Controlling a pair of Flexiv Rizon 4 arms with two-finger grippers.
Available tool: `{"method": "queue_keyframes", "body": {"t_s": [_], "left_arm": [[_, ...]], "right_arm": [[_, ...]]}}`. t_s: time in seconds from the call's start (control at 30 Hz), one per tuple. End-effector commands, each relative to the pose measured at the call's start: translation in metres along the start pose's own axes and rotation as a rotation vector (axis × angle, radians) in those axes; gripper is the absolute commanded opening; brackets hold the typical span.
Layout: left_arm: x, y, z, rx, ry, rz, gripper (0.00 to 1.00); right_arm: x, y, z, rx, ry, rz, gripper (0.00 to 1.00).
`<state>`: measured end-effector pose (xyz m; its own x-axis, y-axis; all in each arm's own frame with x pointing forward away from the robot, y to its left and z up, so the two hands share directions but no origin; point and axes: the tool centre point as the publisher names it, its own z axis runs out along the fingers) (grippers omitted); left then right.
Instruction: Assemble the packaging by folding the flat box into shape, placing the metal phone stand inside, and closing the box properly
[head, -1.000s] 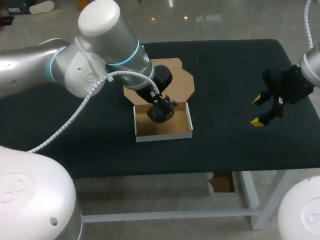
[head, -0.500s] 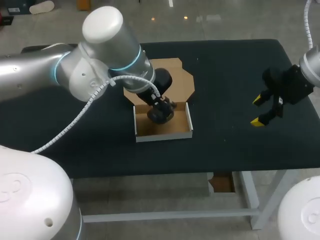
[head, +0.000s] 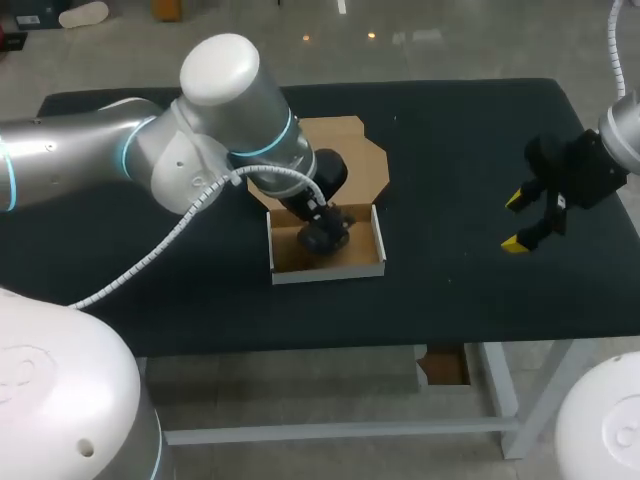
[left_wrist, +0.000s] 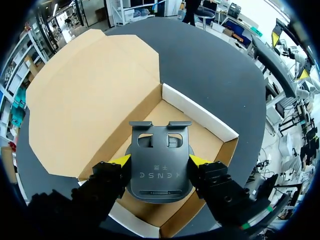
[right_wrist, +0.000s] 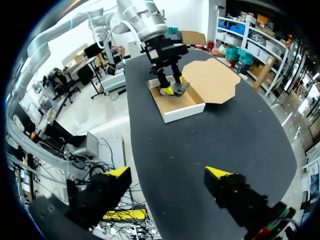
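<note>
From the head view, the left gripper (head: 325, 222) was down in the open box (head: 325, 272) mid-table (head: 450, 140), clamped on the dark phone stand (head: 322, 234), lid flap (head: 350, 150) lying flat behind. The right gripper (head: 513, 222) hung off to the side, fingers spread with nothing in them, well apart from the box. Left wrist view: both yellow tips pressed on the stand's sides (left_wrist: 160, 150), its base inside the tray (left_wrist: 197, 111). Right wrist view: the open right gripper (right_wrist: 167, 172) faced the box (right_wrist: 182, 111) from a distance.

head: above, looked down on table (head: 450, 200) | left wrist: close over box (left_wrist: 199, 112) | right wrist: far — all shared box
</note>
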<state>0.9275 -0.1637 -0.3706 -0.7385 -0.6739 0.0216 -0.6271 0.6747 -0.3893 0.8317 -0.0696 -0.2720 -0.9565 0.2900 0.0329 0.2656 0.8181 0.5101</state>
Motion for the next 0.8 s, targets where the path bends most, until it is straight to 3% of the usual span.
{"method": "queue_keyframes", "body": {"t_s": [0.03, 0.8], "left_arm": [[0.001, -0.003, 0.008, -0.005, -0.004, -0.004, 0.00], [-0.002, 0.004, 0.025, -0.020, -0.029, -0.024, 0.00]], "right_arm": [[0.000, -0.001, -0.001, -0.004, 0.004, -0.002, 1.00], [0.000, -0.001, -0.001, -0.004, 0.004, -0.002, 1.00]]}}
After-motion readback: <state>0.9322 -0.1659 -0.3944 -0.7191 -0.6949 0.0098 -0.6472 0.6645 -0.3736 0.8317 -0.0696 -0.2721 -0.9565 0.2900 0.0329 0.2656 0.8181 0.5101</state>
